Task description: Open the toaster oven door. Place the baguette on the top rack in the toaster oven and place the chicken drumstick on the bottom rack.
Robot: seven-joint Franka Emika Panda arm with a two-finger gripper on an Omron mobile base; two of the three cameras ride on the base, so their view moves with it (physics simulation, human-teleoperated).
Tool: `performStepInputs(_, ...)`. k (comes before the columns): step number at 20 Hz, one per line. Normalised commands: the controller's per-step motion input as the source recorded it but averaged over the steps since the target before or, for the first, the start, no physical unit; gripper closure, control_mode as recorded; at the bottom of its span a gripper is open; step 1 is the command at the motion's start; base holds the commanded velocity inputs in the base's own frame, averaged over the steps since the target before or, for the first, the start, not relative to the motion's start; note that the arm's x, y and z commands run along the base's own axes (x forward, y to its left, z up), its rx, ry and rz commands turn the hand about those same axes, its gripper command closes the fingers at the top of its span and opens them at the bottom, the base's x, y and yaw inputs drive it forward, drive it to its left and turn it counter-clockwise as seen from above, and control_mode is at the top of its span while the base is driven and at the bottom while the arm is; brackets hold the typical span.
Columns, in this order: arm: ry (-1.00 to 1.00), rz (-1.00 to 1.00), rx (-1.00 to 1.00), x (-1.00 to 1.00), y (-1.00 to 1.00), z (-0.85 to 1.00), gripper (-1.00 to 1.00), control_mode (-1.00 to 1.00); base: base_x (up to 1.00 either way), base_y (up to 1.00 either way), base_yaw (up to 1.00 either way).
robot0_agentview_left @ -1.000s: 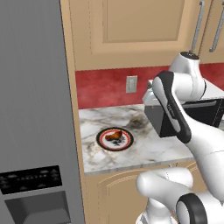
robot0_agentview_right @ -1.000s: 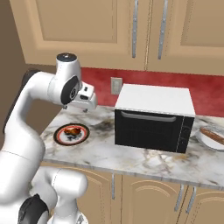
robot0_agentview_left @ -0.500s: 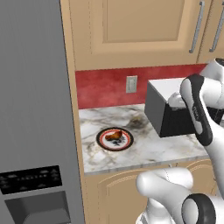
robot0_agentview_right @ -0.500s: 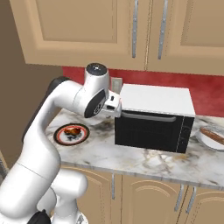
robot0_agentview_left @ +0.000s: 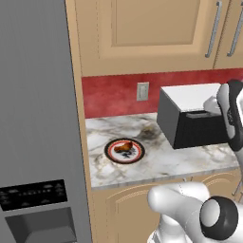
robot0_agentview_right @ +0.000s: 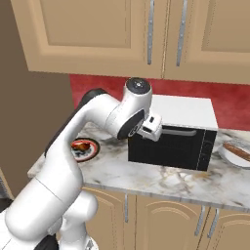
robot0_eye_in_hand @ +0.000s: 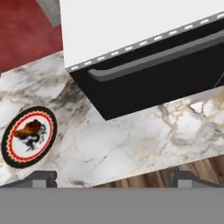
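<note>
- the fridge [robot0_agentview_left: 33, 118], grey and tall, stands well to the gripper's left.
- the counter [robot0_agentview_right: 146, 173] is marbled and lies below the gripper.
- the toaster oven [robot0_agentview_right: 185, 129] sits right ahead of the gripper; its door [robot0_eye_in_hand: 162, 72] is shut, the grey handle [robot0_eye_in_hand: 148, 59] along the upper edge.
- the gripper [robot0_agentview_right: 152, 128] hangs just before the door's upper left corner, jaws spread wide, holding nothing.
- a plate [robot0_eye_in_hand: 11, 153], down and left of the gripper, carries the drumstick [robot0_eye_in_hand: 30, 128].
- the baguette [robot0_agentview_right: 238, 150], probably on a second plate, lies past the oven's far side.

The closed oven door [robot0_eye_in_hand: 153, 74] faced the marble tabletop [robot0_eye_in_hand: 131, 140]; a drumstick [robot0_eye_in_hand: 31, 128] lay on a plate [robot0_eye_in_hand: 27, 138].
</note>
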Motion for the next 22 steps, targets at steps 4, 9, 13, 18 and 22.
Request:
performStepInputs(4,-0.09,-0.22,0.19,0.00,-0.83,-0.02,-1.00,-1.00,0.00,0.00,0.00)
performStepInputs(9,-0.12,-0.24,0.21,0.24,-0.66,-0.16,-1.00,-1.00,0.00,0.00,0.00)
performStepInputs(13,-0.05,-0.30,0.20,0.76,-0.26,-0.38,-1.00,-1.00,0.00,0.00,0.00)
performStepInputs(18,-0.01,-0.23,0.23,0.59,0.00,-0.37,-1.00,-1.00,0.00,0.00,0.00)
performStepInputs(22,0.00,-0.18,0.29,0.21,-0.06,-0.32,-1.00,-1.00,0.00,0.00,0.00)
